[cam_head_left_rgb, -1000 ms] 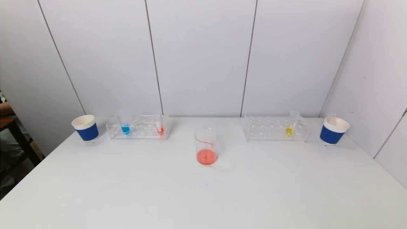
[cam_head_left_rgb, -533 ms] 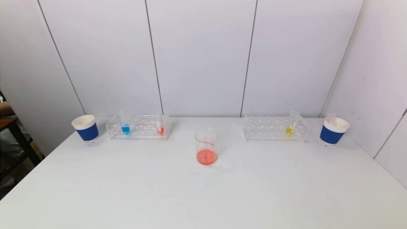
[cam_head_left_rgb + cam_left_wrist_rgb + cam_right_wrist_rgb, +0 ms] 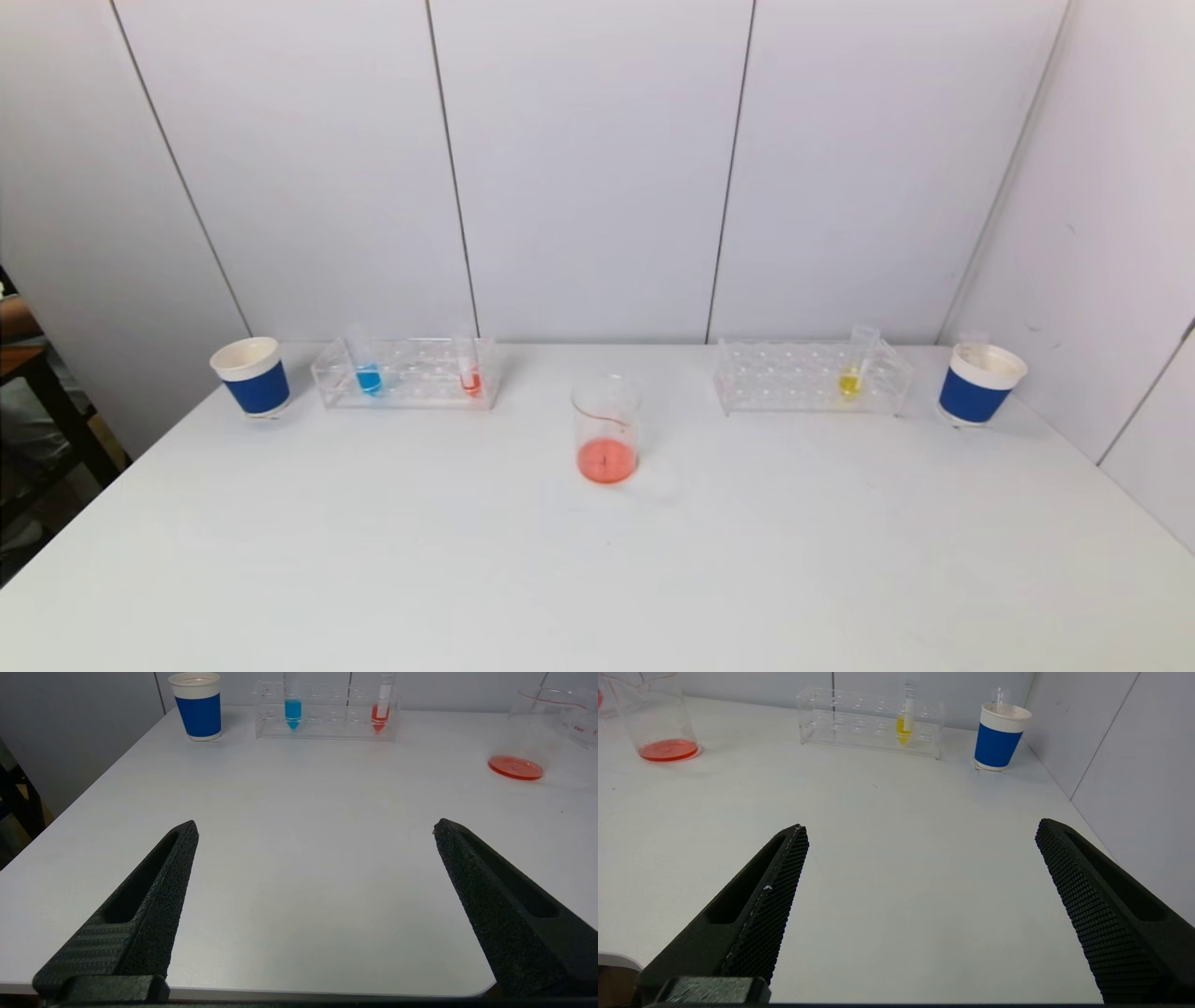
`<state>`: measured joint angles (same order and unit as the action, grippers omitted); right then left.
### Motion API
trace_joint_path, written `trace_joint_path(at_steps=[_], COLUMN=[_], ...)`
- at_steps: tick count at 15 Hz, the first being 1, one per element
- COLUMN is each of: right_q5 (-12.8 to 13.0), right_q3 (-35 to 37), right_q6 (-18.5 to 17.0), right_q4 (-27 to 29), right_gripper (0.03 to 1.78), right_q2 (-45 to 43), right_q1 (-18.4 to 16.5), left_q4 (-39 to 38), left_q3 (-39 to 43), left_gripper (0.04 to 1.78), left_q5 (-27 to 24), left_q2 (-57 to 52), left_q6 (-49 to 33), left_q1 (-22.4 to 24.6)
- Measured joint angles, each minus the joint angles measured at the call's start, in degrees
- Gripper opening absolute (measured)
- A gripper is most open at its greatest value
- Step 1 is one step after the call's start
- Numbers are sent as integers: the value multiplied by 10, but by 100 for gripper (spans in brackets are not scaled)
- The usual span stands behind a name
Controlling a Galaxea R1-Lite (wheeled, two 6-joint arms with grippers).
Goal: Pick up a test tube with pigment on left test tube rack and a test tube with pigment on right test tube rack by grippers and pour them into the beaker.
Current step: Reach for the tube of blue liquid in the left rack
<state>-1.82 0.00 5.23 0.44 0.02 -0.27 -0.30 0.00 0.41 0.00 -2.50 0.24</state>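
Note:
The left clear rack (image 3: pixel 406 373) holds a blue-pigment tube (image 3: pixel 368 375) and a red-pigment tube (image 3: pixel 470 376); both also show in the left wrist view, the blue tube (image 3: pixel 293 709) and the red tube (image 3: pixel 380 714). The right clear rack (image 3: pixel 810 378) holds a yellow-pigment tube (image 3: pixel 850 378), also in the right wrist view (image 3: pixel 903 727). The glass beaker (image 3: pixel 606 429) with red liquid stands mid-table between the racks. My left gripper (image 3: pixel 315 828) and right gripper (image 3: pixel 922 830) are both open, empty, at the table's near edge, out of the head view.
A blue paper cup (image 3: pixel 252 376) stands left of the left rack. Another blue paper cup (image 3: pixel 978 385) stands right of the right rack, near the side wall. The white table (image 3: pixel 597 579) is backed by white wall panels.

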Motion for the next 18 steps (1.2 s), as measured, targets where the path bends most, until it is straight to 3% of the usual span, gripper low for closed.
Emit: trace_joint_path(at_steps=[18], right_q5=[0], right_q3=[0], right_q6=[0], right_q4=[0], right_gripper=[177], right_q2=[0], right_q1=[0], left_q4=[0], left_q3=[0], left_gripper=[176], left_q5=[0], left_q2=[0], left_q6=[0], left_q1=[0])
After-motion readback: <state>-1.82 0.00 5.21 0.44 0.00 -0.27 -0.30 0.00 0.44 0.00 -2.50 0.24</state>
